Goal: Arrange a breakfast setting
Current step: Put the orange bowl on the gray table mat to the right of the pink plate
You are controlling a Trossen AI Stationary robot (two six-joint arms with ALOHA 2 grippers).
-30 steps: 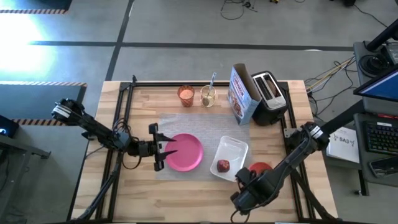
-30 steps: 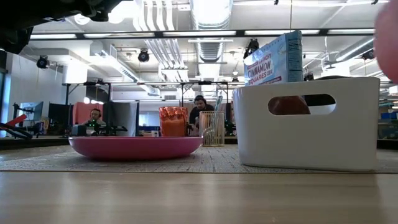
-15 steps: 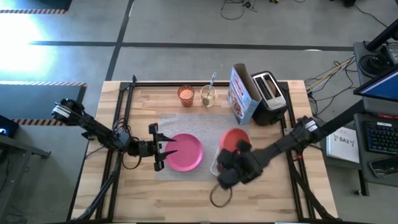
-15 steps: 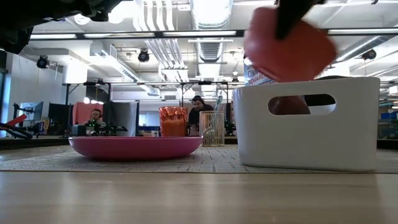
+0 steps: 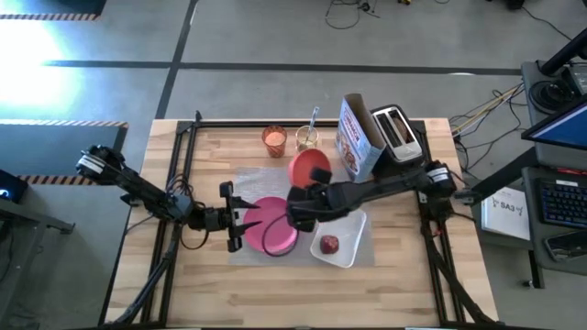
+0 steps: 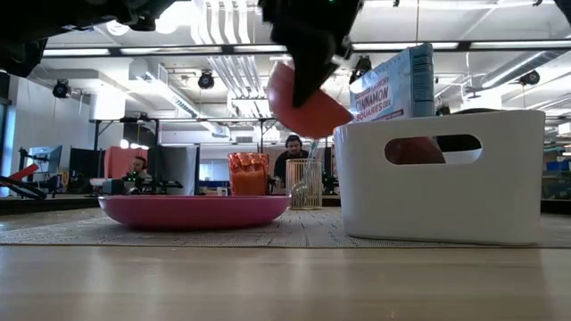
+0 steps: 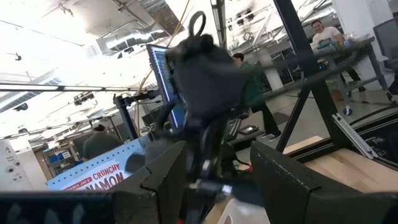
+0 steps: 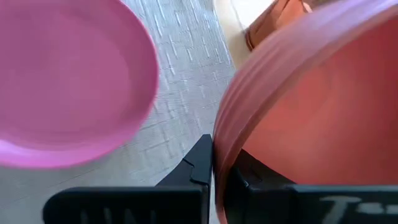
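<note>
We see our right gripper (image 5: 303,206) clamped on the orange-red bowl (image 5: 309,170), carried tilted above the grey placemat. Gripped by its rim, it may slip and drop.

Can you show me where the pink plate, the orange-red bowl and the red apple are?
round pink plate (image 5: 272,226): high view, on its bare face
orange-red bowl (image 5: 308,168): high view, on its inside
red apple (image 5: 328,244): high view, on its top
</note>
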